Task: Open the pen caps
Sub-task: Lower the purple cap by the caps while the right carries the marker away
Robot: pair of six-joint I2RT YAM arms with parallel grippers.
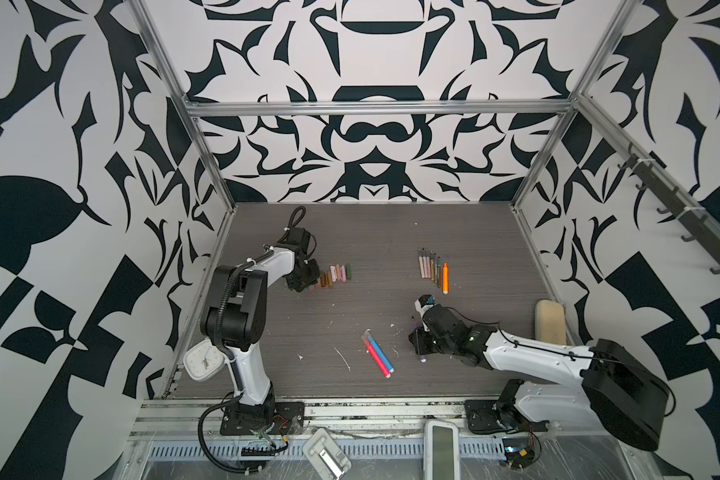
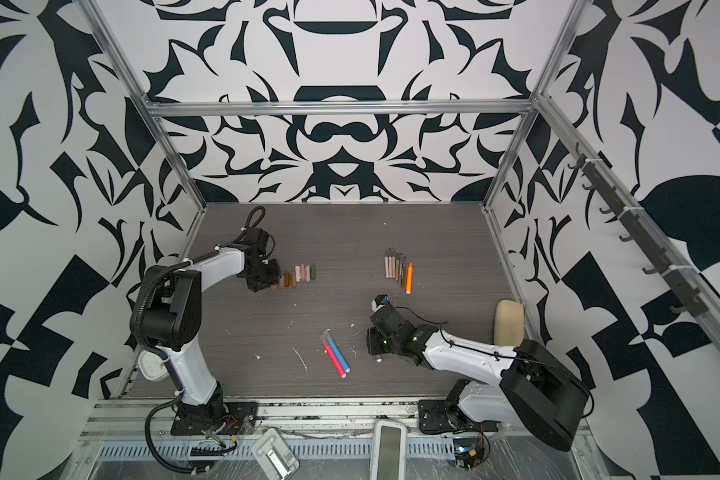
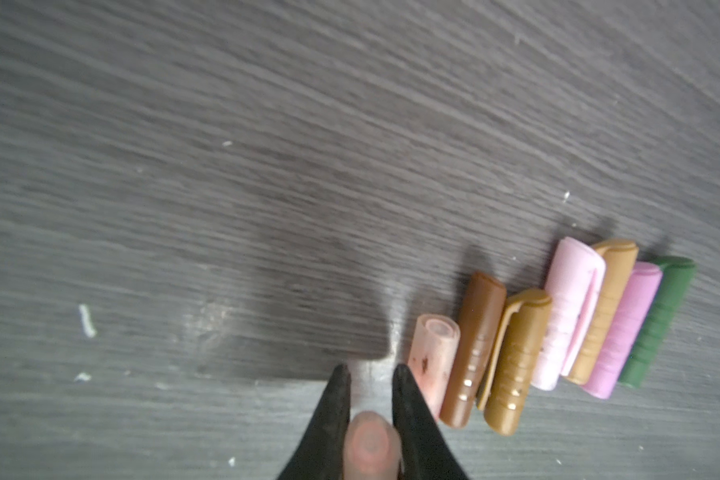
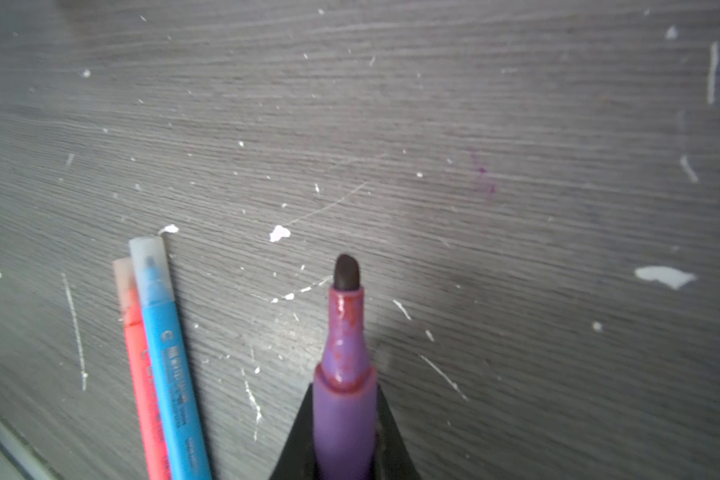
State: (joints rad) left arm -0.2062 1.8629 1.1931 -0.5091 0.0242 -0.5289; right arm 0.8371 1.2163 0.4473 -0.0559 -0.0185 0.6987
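Observation:
Several loose pen caps [image 3: 558,328] lie side by side on the dark table: peach, brown, tan, pink, lilac and dark green. In both top views this row [image 1: 335,274] [image 2: 300,275] sits just right of my left gripper [image 1: 304,282]. The left gripper [image 3: 371,370] is low beside the peach end of the row, with a translucent pen cap [image 3: 368,444] held between its jaws. My right gripper [image 4: 344,388] [image 1: 417,338] is shut on a purple pen [image 4: 344,357], uncapped with its dark tip bare. A blue pen [image 4: 165,353] [image 1: 381,353] and a red pen [image 4: 136,353] lie capped nearby.
Several thin uncapped pens [image 1: 429,266] and an orange pen [image 1: 444,278] lie in a row at the back right. A beige block [image 1: 550,322] rests by the right wall. A white clock [image 1: 198,359] stands beside the left arm's base. White flecks dot the table.

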